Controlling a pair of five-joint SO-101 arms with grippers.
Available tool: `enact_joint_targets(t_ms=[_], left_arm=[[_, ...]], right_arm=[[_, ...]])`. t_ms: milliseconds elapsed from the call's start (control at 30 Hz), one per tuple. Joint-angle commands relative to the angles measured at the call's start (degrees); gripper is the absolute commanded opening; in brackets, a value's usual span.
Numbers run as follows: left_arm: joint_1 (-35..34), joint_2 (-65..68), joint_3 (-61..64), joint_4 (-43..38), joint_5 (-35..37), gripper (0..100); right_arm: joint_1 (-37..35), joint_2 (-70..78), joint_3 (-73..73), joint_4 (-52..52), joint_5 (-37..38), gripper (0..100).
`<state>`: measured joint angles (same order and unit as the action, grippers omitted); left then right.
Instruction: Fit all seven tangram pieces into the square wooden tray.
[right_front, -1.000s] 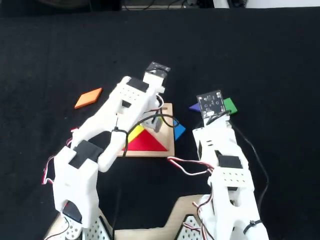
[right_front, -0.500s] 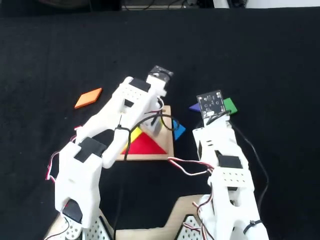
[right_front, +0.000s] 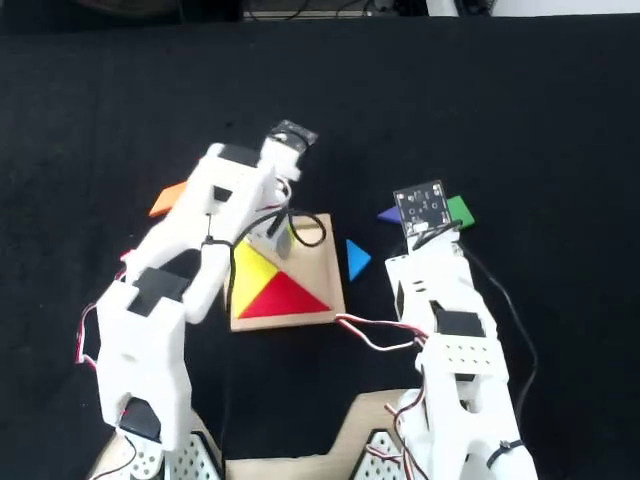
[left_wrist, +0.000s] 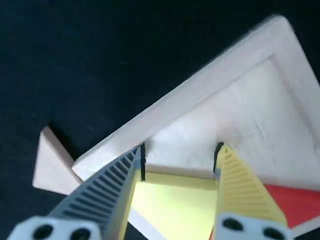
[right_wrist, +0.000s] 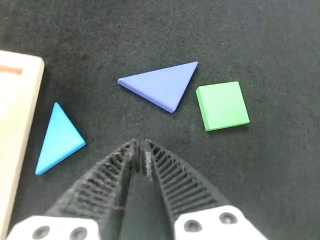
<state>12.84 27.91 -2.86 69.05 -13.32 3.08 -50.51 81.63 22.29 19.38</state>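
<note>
The black table (right_front: 520, 110) bears the wooden tray (right_front: 337, 262); blue triangle (right_front: 357, 258) at its three o'clock, purple triangle (right_wrist: 162, 86) and green square (right_front: 461, 211) at two, orange piece (right_front: 166, 199) at ten.

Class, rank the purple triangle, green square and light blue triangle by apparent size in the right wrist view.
Largest: purple triangle and green square, too alike to rank.
Smallest: light blue triangle, only slightly.

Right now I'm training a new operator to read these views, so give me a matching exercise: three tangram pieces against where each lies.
Pieces:
1. yellow triangle
2. blue triangle
3. green square

Places:
A. on the cloth, just beside the tray
B. on the cloth, next to the purple triangle, farthest from the tray
C. inside the tray

Pairs: 1-C, 2-A, 3-B
</note>
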Motion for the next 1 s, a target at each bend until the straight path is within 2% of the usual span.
enact_joint_targets(t_ms=[0,267,467,667,900,967], left_arm=[[-1.8,-1.8,-2.8,-3.8,-0.4,24],[1.8,0.4,-4.1,-4.7,-0.4,24],[-0.4,2.7,-8.4,-3.9,-0.4,24],[-0.6,-1.0,-17.0,10.5,-0.4,24],[-1.4,-17.5,-30.2,30.1,4.8,25],[-3.9,-22.3,-29.4,31.8,4.8,25]], right_arm=[[0.8,-1.9,-0.3,-1.1,0.6,2.1],[0.8,-1.9,-0.2,-1.1,0.6,2.1],[0.8,-1.9,-0.1,-1.1,0.6,2.1],[0.8,-1.9,0.1,-1.9,0.3,2.1],[0.9,-2.2,1.5,-4.3,0.1,2.6],[1.0,-2.2,1.5,-4.3,-0.4,2.6]])
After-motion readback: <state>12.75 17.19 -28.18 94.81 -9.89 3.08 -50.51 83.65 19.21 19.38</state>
